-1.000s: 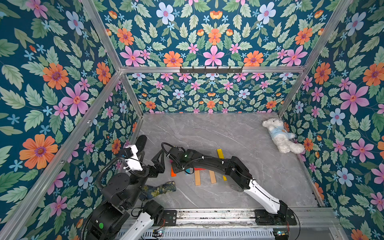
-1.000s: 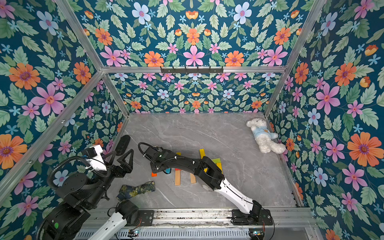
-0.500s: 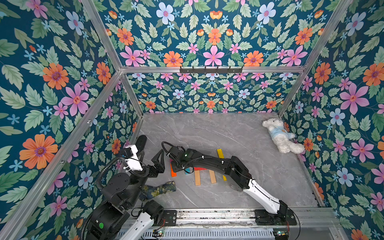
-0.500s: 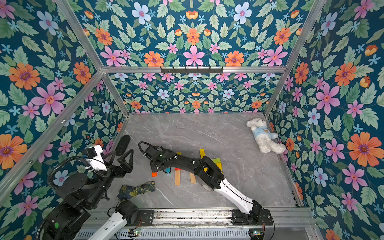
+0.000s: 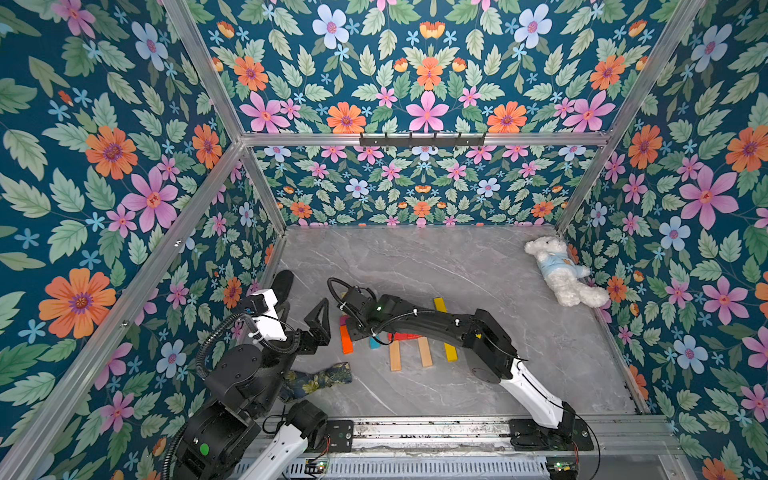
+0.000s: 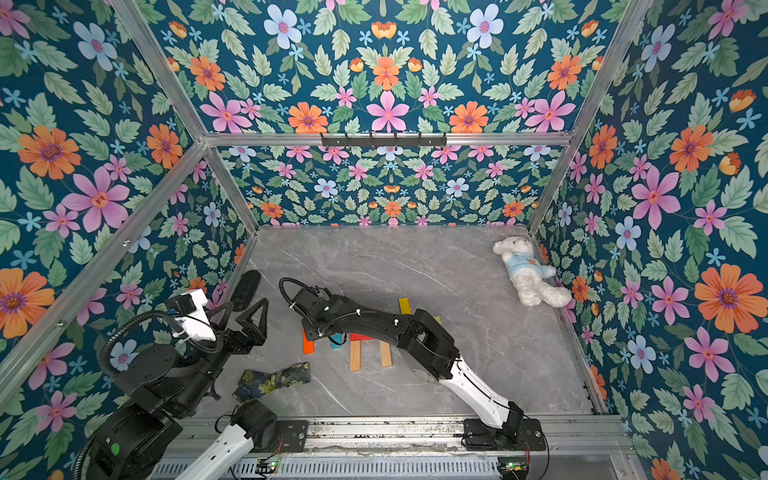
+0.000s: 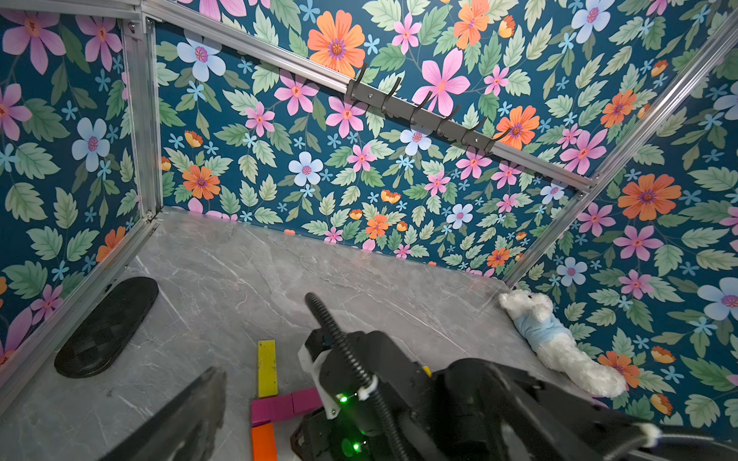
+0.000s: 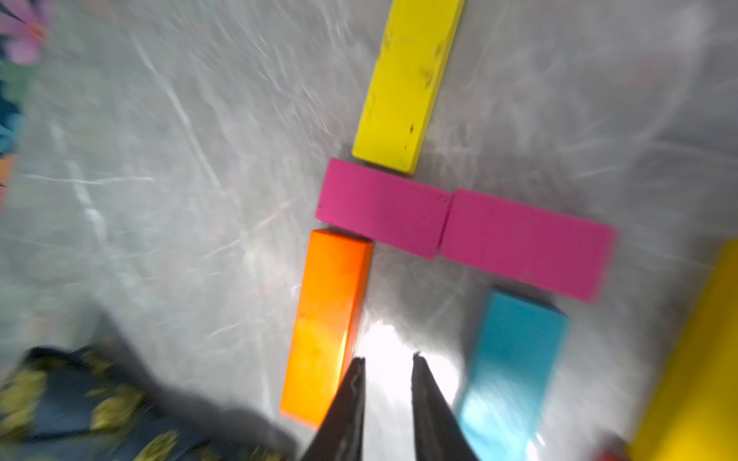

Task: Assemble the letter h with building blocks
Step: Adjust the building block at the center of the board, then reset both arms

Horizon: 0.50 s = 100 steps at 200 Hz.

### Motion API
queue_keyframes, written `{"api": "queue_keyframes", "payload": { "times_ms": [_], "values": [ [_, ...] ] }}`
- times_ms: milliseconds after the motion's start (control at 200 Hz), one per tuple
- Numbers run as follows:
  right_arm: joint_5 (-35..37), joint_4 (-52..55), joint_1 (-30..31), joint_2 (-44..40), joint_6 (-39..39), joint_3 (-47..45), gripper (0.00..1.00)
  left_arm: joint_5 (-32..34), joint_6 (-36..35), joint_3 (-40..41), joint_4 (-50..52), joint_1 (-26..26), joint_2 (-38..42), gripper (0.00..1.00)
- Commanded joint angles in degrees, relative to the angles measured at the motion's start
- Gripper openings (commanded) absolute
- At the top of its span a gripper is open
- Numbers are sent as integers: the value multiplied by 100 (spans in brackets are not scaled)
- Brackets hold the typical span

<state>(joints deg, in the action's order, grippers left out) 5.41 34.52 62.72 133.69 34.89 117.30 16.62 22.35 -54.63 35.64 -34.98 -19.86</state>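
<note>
Several building blocks lie flat on the grey table. In the right wrist view a yellow bar [image 8: 407, 80], two magenta bars [image 8: 383, 207] end to end and an orange bar [image 8: 327, 323] touch, with a blue bar [image 8: 515, 359] beside them. My right gripper [image 8: 386, 359] hangs over bare table between the orange and blue bars, its jaws a little apart and holding nothing. Both top views show the right arm [image 5: 415, 320] covering part of the group. A red bar [image 5: 405, 336], two plain wood bars [image 5: 395, 355] and yellow bars [image 5: 450, 351] lie nearer. My left gripper [image 5: 301, 311] stands wide open and empty, left of the orange bar [image 5: 345, 338].
A white plush bear [image 5: 561, 270] lies at the far right wall. A floral cloth [image 5: 320, 380] lies near the front, by the left arm's base. A black oval pad [image 7: 106, 327] rests against the left wall. Floral walls close three sides, and a metal rail [image 5: 415, 428] runs along the front.
The right gripper's jaws have parted a little and its arm has barely shifted. The left arm and the blocks stay where they were.
</note>
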Motion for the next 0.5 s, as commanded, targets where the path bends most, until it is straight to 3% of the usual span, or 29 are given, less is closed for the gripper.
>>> {"api": "queue_keyframes", "payload": {
  "times_ms": [0,200,390,495],
  "values": [
    [369,-718,-10,-634,-245,-521,33,38,-53,44,-57,0,0,99],
    [1051,-1762,-58,-2436,-501,-2526,48,118,-95,131,-124,0,55,99],
    [1282,-2533,-492,-4449,-57,-4661,62,205,-107,403,-343,0,111,99],
    [1736,-2577,-614,-5384,26,-5560,81,383,-124,784,-569,1,196,99]
  ]
}}
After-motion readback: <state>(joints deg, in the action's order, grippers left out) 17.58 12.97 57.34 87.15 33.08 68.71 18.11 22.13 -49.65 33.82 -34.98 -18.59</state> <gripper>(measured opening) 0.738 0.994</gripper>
